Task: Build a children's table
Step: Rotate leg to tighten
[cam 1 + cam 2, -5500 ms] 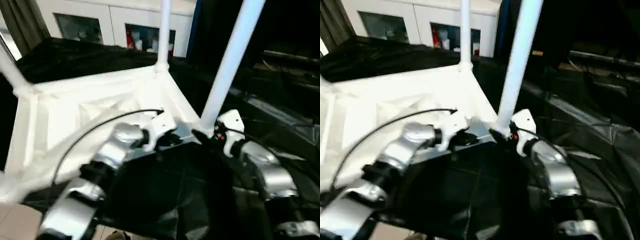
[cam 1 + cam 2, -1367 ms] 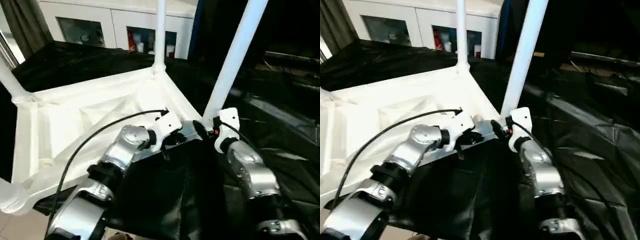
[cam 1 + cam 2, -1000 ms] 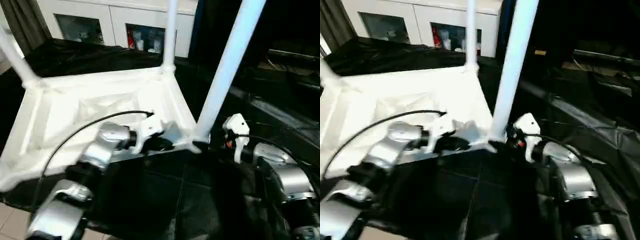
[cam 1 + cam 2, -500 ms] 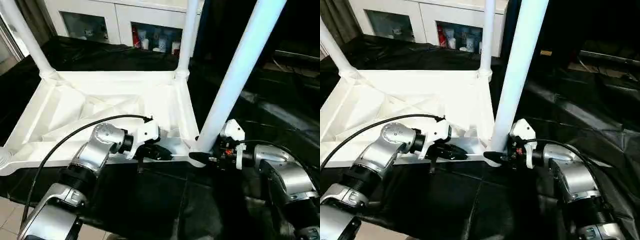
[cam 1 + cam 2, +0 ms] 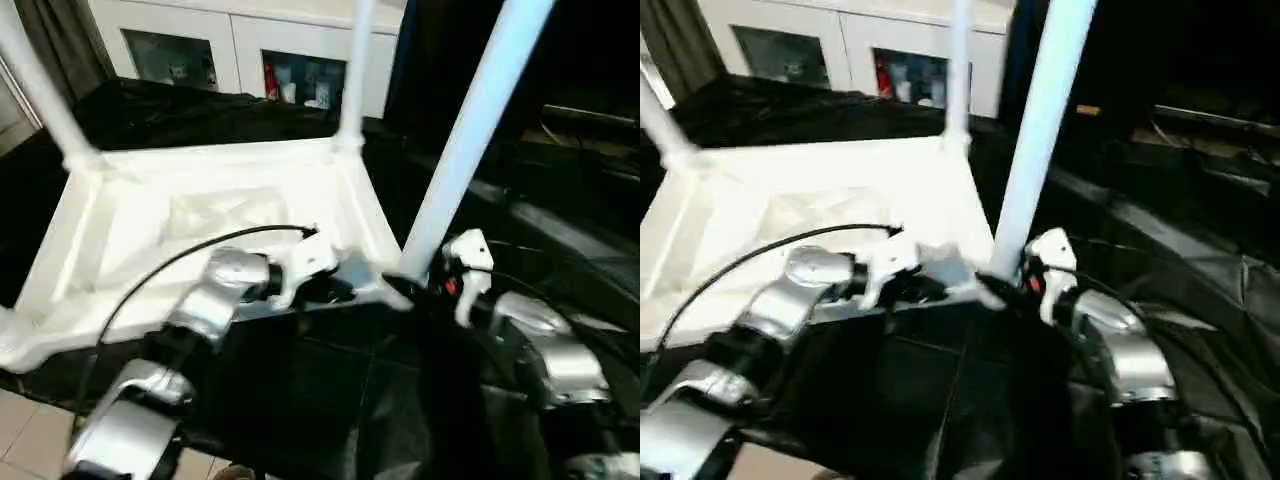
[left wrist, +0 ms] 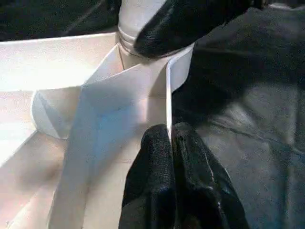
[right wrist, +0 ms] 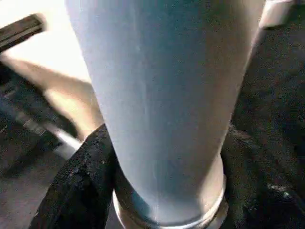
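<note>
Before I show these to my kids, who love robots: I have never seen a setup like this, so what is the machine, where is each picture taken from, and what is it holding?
It is a humanoid robot with two silver arms, each ending in a black two-fingered claw. Two pictures come from its head, looking down over its forearms; the other two come from a camera on each wrist. On the black-draped work table lies a white children's tabletop, upside down, with white tube legs standing up from its corners. The left claw is pinched shut on the tabletop's thin near rim. The right claw wraps around the base of the nearest leg, right at its corner socket.
</note>
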You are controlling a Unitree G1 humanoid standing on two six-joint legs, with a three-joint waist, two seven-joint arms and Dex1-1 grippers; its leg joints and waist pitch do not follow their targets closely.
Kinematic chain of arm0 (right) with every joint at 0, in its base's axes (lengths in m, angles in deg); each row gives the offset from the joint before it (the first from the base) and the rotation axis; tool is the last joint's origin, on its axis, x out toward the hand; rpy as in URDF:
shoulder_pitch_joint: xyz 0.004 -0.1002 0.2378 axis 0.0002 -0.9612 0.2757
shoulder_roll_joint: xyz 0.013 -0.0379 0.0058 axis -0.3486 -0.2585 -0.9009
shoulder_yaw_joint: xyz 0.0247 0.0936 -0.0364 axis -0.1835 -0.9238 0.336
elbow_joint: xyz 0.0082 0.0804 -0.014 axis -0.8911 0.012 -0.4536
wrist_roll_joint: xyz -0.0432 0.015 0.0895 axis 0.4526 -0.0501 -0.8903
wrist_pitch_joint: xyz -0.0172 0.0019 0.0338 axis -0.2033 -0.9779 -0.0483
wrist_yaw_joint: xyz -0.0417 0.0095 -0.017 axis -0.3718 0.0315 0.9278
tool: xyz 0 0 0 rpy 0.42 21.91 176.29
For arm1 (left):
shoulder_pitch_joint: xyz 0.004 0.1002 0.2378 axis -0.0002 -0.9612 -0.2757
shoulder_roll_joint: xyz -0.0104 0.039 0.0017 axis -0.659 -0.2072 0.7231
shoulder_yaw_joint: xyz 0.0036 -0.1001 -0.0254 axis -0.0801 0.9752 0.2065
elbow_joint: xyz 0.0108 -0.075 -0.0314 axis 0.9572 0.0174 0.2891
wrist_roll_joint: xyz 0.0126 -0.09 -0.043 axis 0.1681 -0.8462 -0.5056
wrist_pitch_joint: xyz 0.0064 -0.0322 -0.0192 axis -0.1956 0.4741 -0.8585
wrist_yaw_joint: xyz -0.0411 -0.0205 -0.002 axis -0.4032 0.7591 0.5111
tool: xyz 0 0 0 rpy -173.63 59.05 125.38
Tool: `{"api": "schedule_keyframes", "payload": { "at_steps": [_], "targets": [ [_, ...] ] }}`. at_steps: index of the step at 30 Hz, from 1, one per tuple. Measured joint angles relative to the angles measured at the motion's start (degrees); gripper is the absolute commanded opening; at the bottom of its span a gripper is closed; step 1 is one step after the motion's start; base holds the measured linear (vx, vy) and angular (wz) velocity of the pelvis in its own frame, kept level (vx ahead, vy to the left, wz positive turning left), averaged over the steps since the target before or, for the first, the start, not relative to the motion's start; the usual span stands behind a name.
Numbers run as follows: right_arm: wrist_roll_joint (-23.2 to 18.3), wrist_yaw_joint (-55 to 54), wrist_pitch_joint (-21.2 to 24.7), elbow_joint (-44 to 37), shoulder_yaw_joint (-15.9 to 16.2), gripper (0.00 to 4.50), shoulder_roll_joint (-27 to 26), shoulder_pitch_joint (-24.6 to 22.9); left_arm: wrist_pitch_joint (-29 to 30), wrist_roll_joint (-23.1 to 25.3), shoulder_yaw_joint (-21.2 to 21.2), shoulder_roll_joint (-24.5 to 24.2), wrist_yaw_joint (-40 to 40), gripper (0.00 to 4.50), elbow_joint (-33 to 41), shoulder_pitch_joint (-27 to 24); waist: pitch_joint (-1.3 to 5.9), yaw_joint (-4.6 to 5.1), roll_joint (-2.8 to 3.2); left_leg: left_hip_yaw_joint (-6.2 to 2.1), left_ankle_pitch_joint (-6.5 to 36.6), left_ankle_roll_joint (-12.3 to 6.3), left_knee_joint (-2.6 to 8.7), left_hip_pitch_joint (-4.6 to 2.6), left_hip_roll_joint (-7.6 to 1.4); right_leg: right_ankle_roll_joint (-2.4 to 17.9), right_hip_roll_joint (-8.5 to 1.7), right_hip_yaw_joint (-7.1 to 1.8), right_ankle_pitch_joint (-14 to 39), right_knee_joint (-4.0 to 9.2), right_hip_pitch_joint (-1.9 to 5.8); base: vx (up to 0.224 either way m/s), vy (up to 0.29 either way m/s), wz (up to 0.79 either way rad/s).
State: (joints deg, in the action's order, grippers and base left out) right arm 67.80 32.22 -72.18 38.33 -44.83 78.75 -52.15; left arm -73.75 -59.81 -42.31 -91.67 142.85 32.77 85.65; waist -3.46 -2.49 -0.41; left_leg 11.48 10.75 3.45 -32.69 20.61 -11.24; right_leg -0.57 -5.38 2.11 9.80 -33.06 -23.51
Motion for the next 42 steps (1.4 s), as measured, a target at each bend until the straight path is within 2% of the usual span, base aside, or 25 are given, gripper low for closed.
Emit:
{"api": "schedule_keyframes", "payload": {
  "at_steps": [1, 3, 6, 12, 13, 14, 15, 17, 22, 24, 30, 35, 38, 41, 42],
  "targets": [
    [0.25, -2.80, 0.42, -0.01, -0.58, 2.65, -1.40, 0.00, 0.28, 0.41, 0.01, 0.65, -1.29, 0.00, -0.47, 0.27, 0.00, 0.09, -0.01, -0.03, 0.00, 0.00, 0.02, -0.09, 0.01, -0.02, 0.00, 0.01, 0.01, 0.01, 0.11, 0.000, 0.000, 0.00],
    [2.38, -14.89, 0.81, 0.26, -3.57, 2.65, -8.12, 0.52, 1.93, 1.85, 0.70, 3.76, -6.08, 0.00, -2.55, 1.58, 0.05, 0.39, 0.00, -0.05, 0.00, 0.01, 0.08, -0.25, 0.04, -0.05, 0.01, 0.00, 0.03, 0.05, 0.21, 0.000, 0.000, 0.00],
    [4.36, -23.66, 0.76, 1.15, -4.78, 2.65, -10.91, 1.49, 3.99, 2.80, 0.49, 7.12, -10.50, 0.00, -3.34, 1.99, 0.15, 0.51, 0.15, -0.12, 0.00, 0.00, 0.11, -0.46, 0.27, -0.29, -0.10, -0.14, 0.19, 0.12, 0.46, 0.000, 0.000, 0.00],
    [5.75, -26.49, -0.01, 1.89, -4.77, 2.65, -12.10, 2.02, 4.47, 2.81, 0.56, 7.71, -11.74, 0.00, -3.13, 1.60, 0.40, 0.69, 0.58, -0.19, 0.01, 0.00, 0.53, -0.49, 0.34, -0.33, -0.07, -0.08, 0.21, 0.74, 0.64, 0.000, 0.000, 0.00],
    [6.06, -26.50, -0.35, 2.17, -4.77, 2.99, -12.17, 2.16, 4.47, 2.82, 0.60, 7.72, -11.84, 0.00, -3.11, 1.60, 0.42, 0.72, 0.61, -0.19, 0.01, 0.00, 0.64, -0.48, 0.34, -0.33, -0.06, -0.05, 0.21, 0.89, 0.65, 0.000, 0.000, 0.00],
    [6.20, -26.51, -0.43, 2.26, -4.77, 2.99, -12.21, 2.23, 4.47, 2.82, 0.64, 7.72, -11.88, 0.00, -3.11, 1.60, 0.42, 0.72, 0.62, -0.18, 0.01, 0.00, 0.70, -0.47, 0.35, -0.33, -0.06, -0.05, 0.21, 0.94, 0.65, 0.000, 0.000, 0.00],
    [6.31, -26.51, -0.47, 2.26, -4.77, 3.34, -12.21, 2.24, 4.47, 2.83, 0.69, 7.72, -11.88, 0.00, -3.12, 1.60, 0.41, 0.72, 0.60, -0.18, 0.01, 0.00, 0.70, -0.47, 0.35, -0.32, -0.06, -0.06, 0.21, 0.95, 0.65, 0.000, 0.000, 0.00],
    [7.31, -25.92, -0.72, 2.28, -4.05, 3.37, -11.77, 2.23, 4.41, 2.82, 0.74, 7.71, -11.73, 0.00, -3.11, 1.65, 0.41, 0.71, 0.60, -0.18, 0.00, 0.00, 0.72, -0.46, 0.35, -0.32, -0.06, -0.06, 0.21, 0.95, 0.63, 0.000, 0.000, 0.00],
    [7.10, -17.88, -0.86, 1.55, -2.27, 3.47, -7.04, 1.65, 4.03, 2.43, 1.05, 6.86, -9.64, 0.00, -2.72, 1.65, 0.38, 0.70, 0.55, -0.17, 0.01, 0.00, 0.87, -0.41, 0.34, -0.32, -0.04, -0.04, 0.21, 0.95, 0.54, 0.000, 0.000, 0.00],
    [6.44, -10.88, -0.96, 0.00, -0.83, 3.47, -3.00, 0.48, 3.75, 1.41, 1.07, 5.48, -7.16, 0.00, -1.85, 1.22, 0.36, 0.62, 0.57, -0.17, 0.01, 0.00, 1.04, -0.39, 0.29, -0.31, 0.01, 0.00, 0.19, 0.93, 0.52, 0.000, 0.000, 0.00],
    [0.98, 8.62, 0.30, -4.19, 1.60, 3.47, 6.55, -1.72, 0.99, -1.54, 0.98, -0.55, 4.29, 0.00, 0.51, -0.32, 0.28, 0.53, 0.65, -0.18, 0.00, 0.00, 1.24, -0.10, 0.09, -0.09, 0.12, 0.21, -0.01, 0.63, 0.34, 0.000, 0.000, 0.00],
    [-0.64, 17.02, 0.57, -4.85, 2.69, 3.47, 9.84, -1.56, 0.23, -3.25, 0.97, -3.85, 11.16, 0.00, 1.30, -0.52, 0.22, 0.52, 0.59, -0.08, -0.13, -0.24, 1.11, 0.04, 0.00, -0.06, 0.14, 0.23, 0.12, 0.59, 0.03, 0.000, 0.000, 0.00],
    [-0.96, 19.81, 0.56, -4.93, 3.52, 3.47, 11.06, -0.98, 0.11, -4.04, 1.01, -4.92, 13.08, 0.00, 1.65, -0.54, 0.21, 0.32, 0.58, -0.04, -0.08, -0.25, 0.80, 0.44, -0.01, 0.03, 0.09, 0.20, 0.18, 0.33, -0.34, 0.000, 0.000, 0.00],
    [-1.68, 20.06, 0.80, -4.93, 3.73, 3.47, 11.06, -0.90, -0.28, -4.09, 1.06, -5.36, 13.54, 0.00, 1.63, -0.54, 0.05, 0.21, 0.48, -0.03, -0.08, -0.25, 0.56, 0.45, -0.07, 0.10, 0.08, 0.18, 0.22, 0.02, -0.45, 0.000, 0.000, 0.00],
    [-1.92, 20.08, 0.99, -4.93, 3.74, 3.22, 10.88, -0.90, -0.46, -4.14, 1.08, -5.52, 13.66, 0.00, 1.63, -0.57, -0.05, 0.23, 0.47, -0.01, -0.08, -0.24, 0.50, 0.44, -0.13, 0.10, 0.10, 0.20, 0.22, -0.04, -0.45, 0.000, 0.000, 0.00]
  ]
}}
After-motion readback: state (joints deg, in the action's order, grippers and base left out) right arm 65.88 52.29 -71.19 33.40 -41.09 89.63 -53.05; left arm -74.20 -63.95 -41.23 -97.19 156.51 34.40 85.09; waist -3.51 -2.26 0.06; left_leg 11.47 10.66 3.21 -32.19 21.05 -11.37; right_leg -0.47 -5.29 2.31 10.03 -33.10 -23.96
